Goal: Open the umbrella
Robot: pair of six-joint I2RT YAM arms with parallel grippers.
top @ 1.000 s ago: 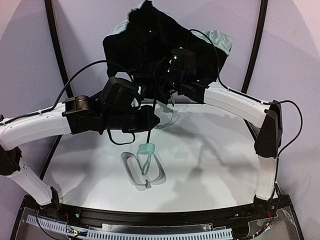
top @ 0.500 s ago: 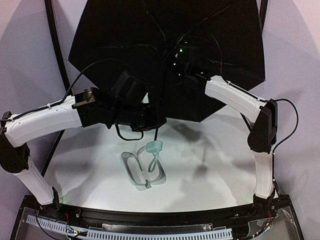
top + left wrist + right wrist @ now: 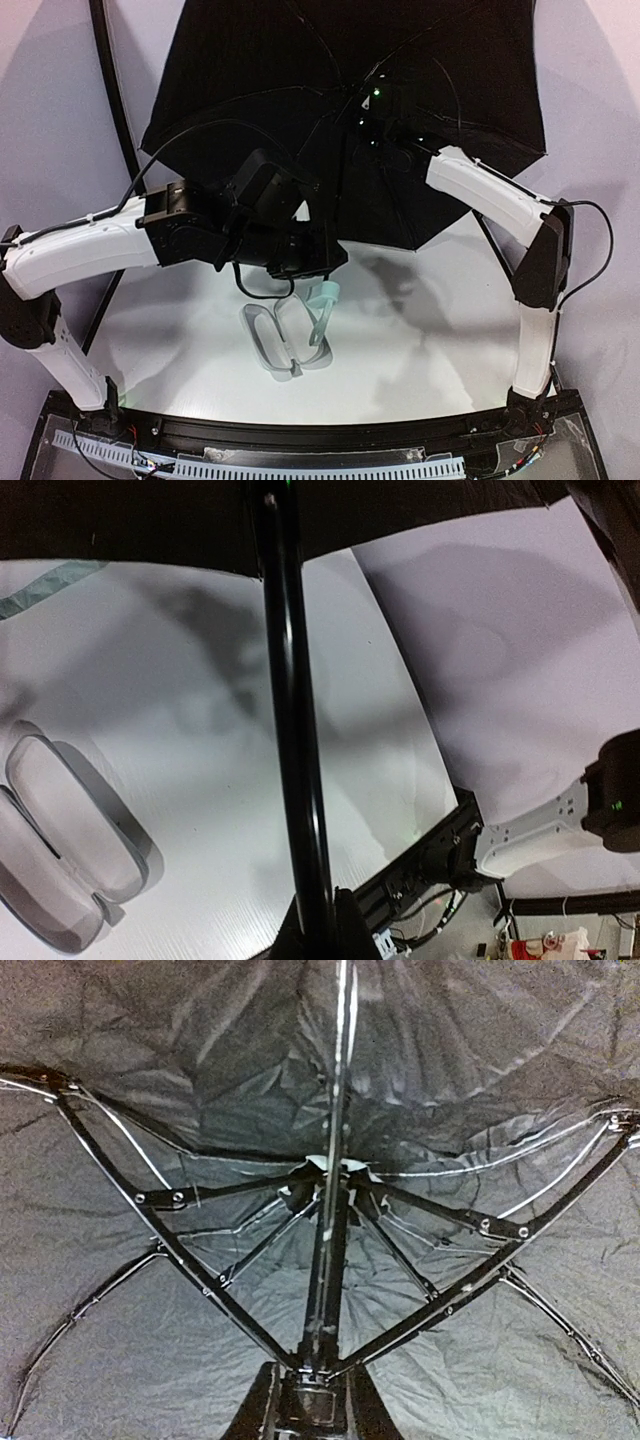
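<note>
Top external: raised left gripper clamps the umbrella low on its shaft; right gripper grips higher.

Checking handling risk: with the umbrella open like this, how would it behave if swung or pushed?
The umbrella likely feels light but top-heavy: wide canopy on a thin shaft. Swung, it would probably catch air and sway. Its thin hinged ribs look bendable, so pushing may flex them.

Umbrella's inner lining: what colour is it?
Black. The open folding umbrella's fabric lining shows best in the right wrist view.
</note>
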